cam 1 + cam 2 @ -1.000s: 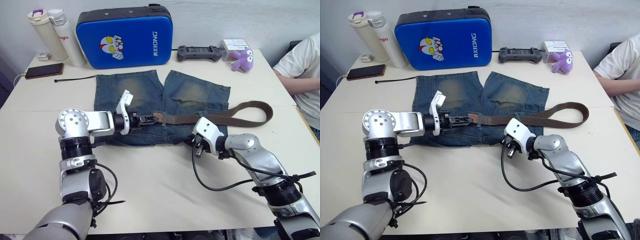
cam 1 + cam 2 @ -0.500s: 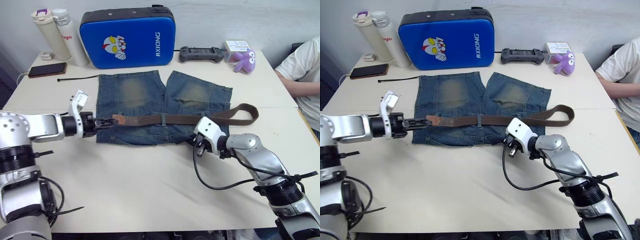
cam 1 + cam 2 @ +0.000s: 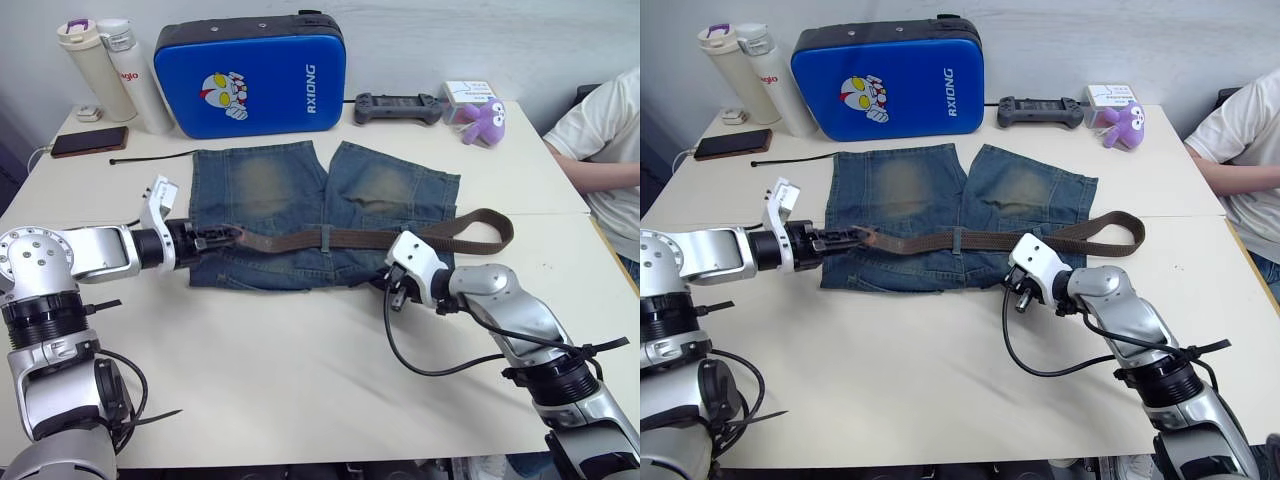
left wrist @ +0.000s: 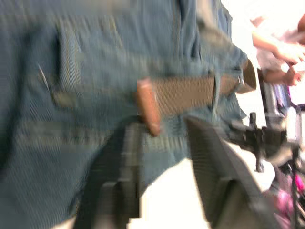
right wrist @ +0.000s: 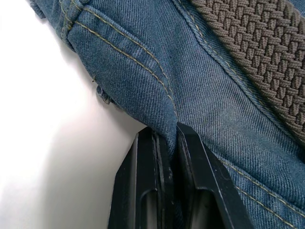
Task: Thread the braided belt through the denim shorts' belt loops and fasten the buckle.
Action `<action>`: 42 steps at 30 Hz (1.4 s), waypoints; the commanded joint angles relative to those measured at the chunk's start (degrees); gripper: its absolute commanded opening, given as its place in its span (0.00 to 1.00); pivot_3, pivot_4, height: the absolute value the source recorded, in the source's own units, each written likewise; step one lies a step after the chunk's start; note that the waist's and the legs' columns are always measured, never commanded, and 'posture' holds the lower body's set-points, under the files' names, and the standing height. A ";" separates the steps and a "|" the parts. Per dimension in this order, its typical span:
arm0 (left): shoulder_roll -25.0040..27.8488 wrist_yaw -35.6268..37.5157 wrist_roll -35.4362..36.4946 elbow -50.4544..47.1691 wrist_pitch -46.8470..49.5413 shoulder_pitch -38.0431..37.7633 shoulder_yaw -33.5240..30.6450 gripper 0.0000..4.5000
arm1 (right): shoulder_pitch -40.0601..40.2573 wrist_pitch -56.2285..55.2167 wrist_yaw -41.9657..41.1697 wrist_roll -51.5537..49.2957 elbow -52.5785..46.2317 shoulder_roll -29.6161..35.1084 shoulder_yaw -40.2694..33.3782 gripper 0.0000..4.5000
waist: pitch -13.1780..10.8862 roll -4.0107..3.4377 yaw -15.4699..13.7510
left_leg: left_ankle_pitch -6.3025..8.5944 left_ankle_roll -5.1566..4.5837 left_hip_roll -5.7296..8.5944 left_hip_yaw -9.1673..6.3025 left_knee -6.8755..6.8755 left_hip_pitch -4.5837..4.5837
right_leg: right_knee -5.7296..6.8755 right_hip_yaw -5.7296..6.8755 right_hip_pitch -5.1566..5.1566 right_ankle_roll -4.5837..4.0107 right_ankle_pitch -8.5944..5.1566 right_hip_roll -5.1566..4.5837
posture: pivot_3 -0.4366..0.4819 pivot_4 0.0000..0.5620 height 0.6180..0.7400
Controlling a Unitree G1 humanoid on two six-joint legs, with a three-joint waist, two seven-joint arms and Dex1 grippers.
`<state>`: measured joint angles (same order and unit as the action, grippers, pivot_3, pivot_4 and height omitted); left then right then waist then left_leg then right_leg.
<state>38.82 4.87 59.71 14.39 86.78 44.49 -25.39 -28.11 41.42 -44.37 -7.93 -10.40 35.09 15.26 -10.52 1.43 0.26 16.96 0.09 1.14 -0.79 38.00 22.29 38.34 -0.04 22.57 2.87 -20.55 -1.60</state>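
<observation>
Lying flat on the table, the shorts have their waist toward the robot and their legs toward the wall. The belt runs across the waist and goes under one loop near the middle. Its far part curls in a bend past the right side of the shorts.

The left claw is at the left edge of the shorts, right by the belt's tan tip. In the left wrist view its two fingers are spread apart, and the tip sits just past them, close to one finger. I cannot tell if it touches.

The right claw is at the right corner of the waist, just below the belt. Its fingers are pressed together on a fold of the denim there.

Behind the shorts are a blue case, two bottles, a phone, a black cable tie, a game controller and a purple toy. A person's arm rests at the table's right side.
</observation>
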 commanded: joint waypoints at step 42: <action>6.37 43.48 -16.12 -35.24 -33.76 -13.68 25.82 1.00 | 5.97 23.87 -12.87 -30.32 -5.55 19.58 -33.90 0.99 | -0.21 -0.37 0.22 | 0.17 -0.35 -0.18 0.14 -0.05 0.02 | -0.26 -0.26 -0.16 0.01 0.01 0.15 | 0.48 0.27 1.00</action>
<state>44.98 48.20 44.49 -18.87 54.28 30.56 0.74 -21.66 54.61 -62.83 -31.81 -11.83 58.02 -14.36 -10.74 1.06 0.47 17.13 -0.26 0.96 -0.65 37.94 22.31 38.08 -0.30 22.44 2.88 -20.54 -1.46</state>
